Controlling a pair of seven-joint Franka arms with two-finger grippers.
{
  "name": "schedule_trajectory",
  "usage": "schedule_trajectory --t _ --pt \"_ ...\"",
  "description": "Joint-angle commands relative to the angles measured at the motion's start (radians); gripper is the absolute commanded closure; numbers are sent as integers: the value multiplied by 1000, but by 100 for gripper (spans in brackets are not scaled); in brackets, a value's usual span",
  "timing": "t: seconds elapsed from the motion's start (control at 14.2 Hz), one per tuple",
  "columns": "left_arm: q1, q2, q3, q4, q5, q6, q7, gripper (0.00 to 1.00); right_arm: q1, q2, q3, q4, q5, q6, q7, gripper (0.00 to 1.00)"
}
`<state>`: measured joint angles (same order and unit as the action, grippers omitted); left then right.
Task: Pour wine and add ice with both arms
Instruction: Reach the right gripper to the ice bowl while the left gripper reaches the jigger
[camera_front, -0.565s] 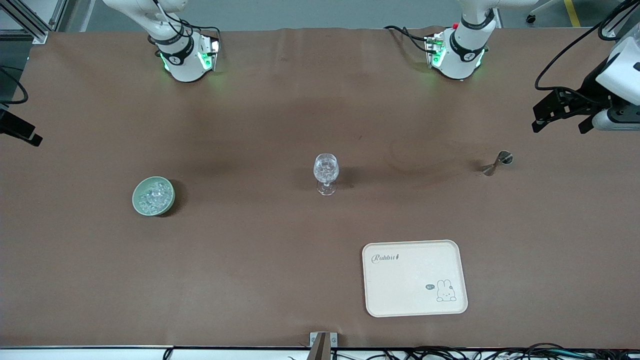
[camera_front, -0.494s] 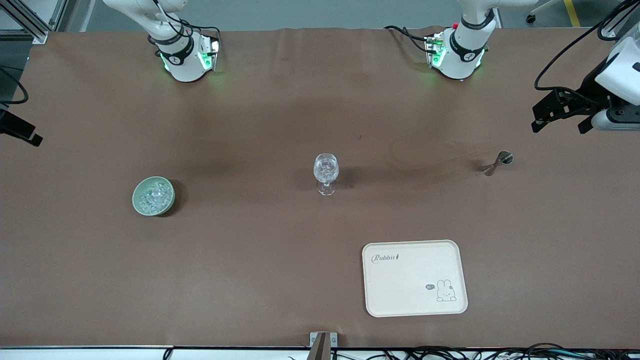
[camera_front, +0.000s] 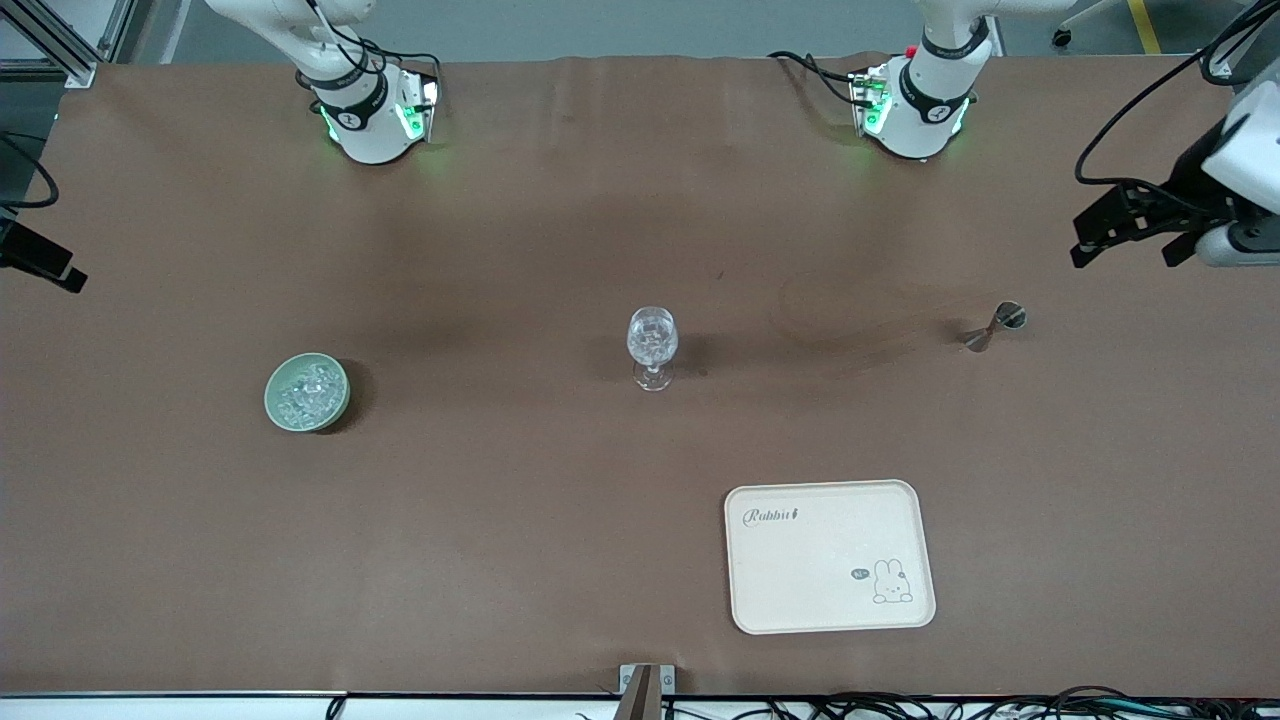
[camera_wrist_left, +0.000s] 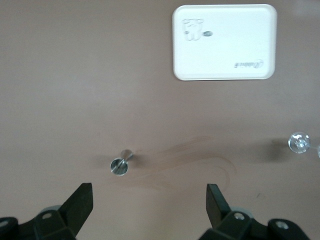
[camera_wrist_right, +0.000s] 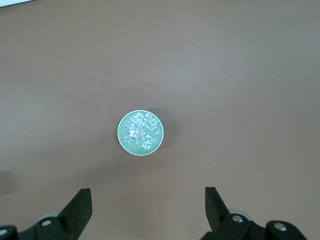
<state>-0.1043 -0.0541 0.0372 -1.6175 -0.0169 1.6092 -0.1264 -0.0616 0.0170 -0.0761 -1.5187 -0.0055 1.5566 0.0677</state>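
Note:
A clear stemmed wine glass (camera_front: 652, 345) stands upright mid-table; it also shows in the left wrist view (camera_wrist_left: 299, 142). The ice (camera_front: 305, 390) lies heaped in a pale green bowl (camera_front: 340, 400) toward the right arm's end, and the right wrist view shows the ice (camera_wrist_right: 141, 131) from above. My right gripper (camera_wrist_right: 147, 192) hangs open high over the table beside that bowl, holding nothing. My left gripper (camera_wrist_left: 149, 189) is open and empty too, up in the air (camera_front: 1122, 250) at the left arm's end, close to a small metal jigger (camera_front: 995, 325). No wine shows.
A cream tray (camera_front: 790, 590) with a rabbit print lies nearer the front camera than the glass, on the left arm's side, and the left wrist view shows the tray (camera_wrist_left: 225, 55) too. Brown cloth covers the table. Cables run along the table's near edge.
The left gripper has drifted a little toward the left arm's end of the table. Glass, bowl, jigger and tray stay where they were.

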Motion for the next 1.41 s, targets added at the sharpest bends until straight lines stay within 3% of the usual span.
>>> schedule_trajectory --t 0.0,0.21,0.49,0.71,0.99,1.2,1.34 --pt "3 20 52 -7 2 -31 -96 0 11 -12 -2 -12 -11 -6 17 0" --pt "8 82 82 -7 -9 -54 -180 0 25 -11 -2 -12 -8 -7 1 0" --pt "6 169 229 -15 -202 -51 -364 0 57 92 15 -9 -8 10 1 0" --pt "14 258 323 -22 -314 -54 -453 0 68 178 22 -50 -2 112 -3 0" --pt "41 411 516 -70 -587 -54 -414 0 66 195 22 -297 -1 408 -69 0" --pt "41 494 584 -126 -749 -55 -401 0 66 196 22 -493 -1 676 -120 0" --pt "44 560 593 -156 -828 -54 -392 0 63 213 22 -581 -1 804 -144 0"
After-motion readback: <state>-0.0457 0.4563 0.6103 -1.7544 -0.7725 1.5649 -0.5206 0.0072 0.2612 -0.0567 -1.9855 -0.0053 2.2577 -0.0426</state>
